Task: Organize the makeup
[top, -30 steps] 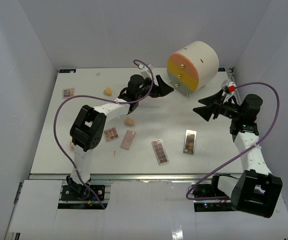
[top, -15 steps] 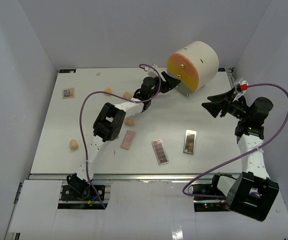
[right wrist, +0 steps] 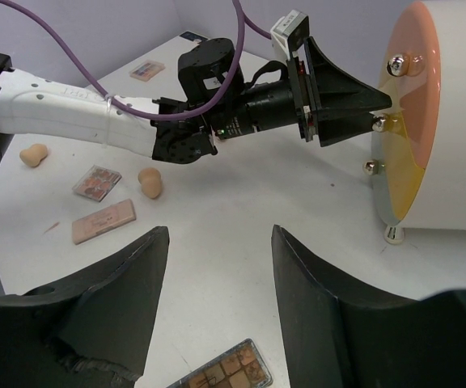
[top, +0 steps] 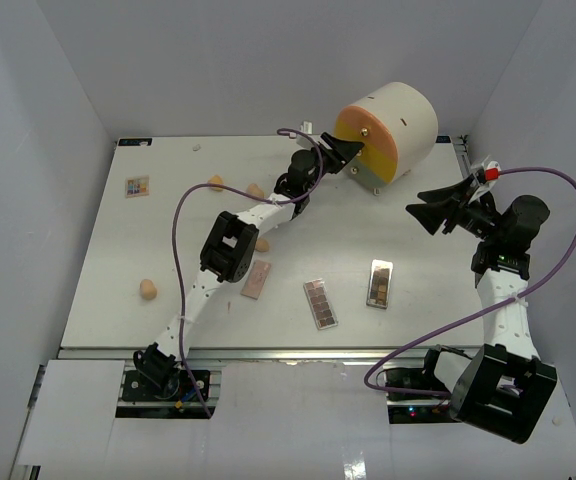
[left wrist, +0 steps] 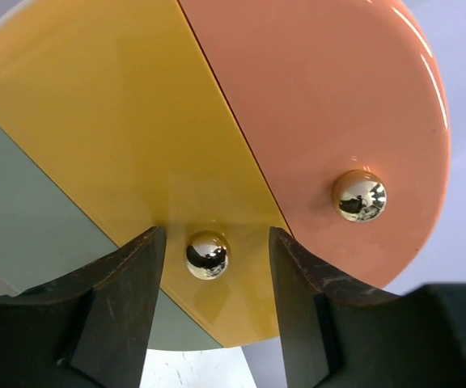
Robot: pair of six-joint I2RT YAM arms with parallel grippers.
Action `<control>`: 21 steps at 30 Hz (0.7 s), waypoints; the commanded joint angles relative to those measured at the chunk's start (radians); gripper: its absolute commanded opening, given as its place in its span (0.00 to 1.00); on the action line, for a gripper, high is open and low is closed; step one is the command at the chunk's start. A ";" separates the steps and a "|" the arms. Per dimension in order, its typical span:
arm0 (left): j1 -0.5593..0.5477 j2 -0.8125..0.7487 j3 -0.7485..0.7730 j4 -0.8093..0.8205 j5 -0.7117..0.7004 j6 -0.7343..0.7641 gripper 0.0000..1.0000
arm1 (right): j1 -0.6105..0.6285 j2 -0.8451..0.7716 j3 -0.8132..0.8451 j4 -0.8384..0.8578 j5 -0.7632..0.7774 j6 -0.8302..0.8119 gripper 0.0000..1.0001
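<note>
My left gripper [left wrist: 215,238] is up against the front of the big cream cylinder [top: 393,125]. Its fingers stand either side of the gold knob [left wrist: 207,255] on the yellow drawer, with a gap on both sides, so it is open. The right wrist view shows the left gripper [right wrist: 374,113] at the middle knob. My right gripper [top: 420,210] hovers open and empty to the right of the cylinder. On the table lie eyeshadow palettes [top: 320,302] [top: 380,283] [top: 256,279] [top: 137,186]. Peach sponges [top: 148,289] [top: 215,182] [top: 255,190] are scattered at the left.
The left arm [top: 230,245] stretches diagonally over the table's middle and covers some items beside a further sponge [top: 262,244]. The cylinder has an orange drawer [left wrist: 338,97] above the yellow one and a grey one [left wrist: 31,210] below. White walls close in the table on three sides.
My left gripper has reached forward to the cylinder's front and its jaws have narrowed round the yellow drawer's knob. My right gripper has drawn slightly up and to the right.
</note>
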 commanded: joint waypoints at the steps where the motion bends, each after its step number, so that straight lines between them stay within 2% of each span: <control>1: -0.004 -0.005 0.046 0.002 -0.016 -0.049 0.57 | -0.008 -0.008 -0.010 0.049 -0.001 0.011 0.60; 8: -0.010 0.011 0.067 0.005 0.006 -0.068 0.44 | -0.009 0.003 -0.014 0.050 0.001 0.012 0.60; 13: -0.010 -0.010 0.041 0.030 0.032 -0.067 0.30 | -0.009 0.007 -0.018 0.053 0.005 0.012 0.59; 17: -0.007 -0.095 -0.085 0.086 0.054 -0.045 0.23 | -0.009 0.008 -0.022 0.053 0.011 0.011 0.59; 21: 0.005 -0.216 -0.262 0.158 0.087 -0.010 0.21 | -0.010 0.010 -0.029 0.053 0.018 0.007 0.58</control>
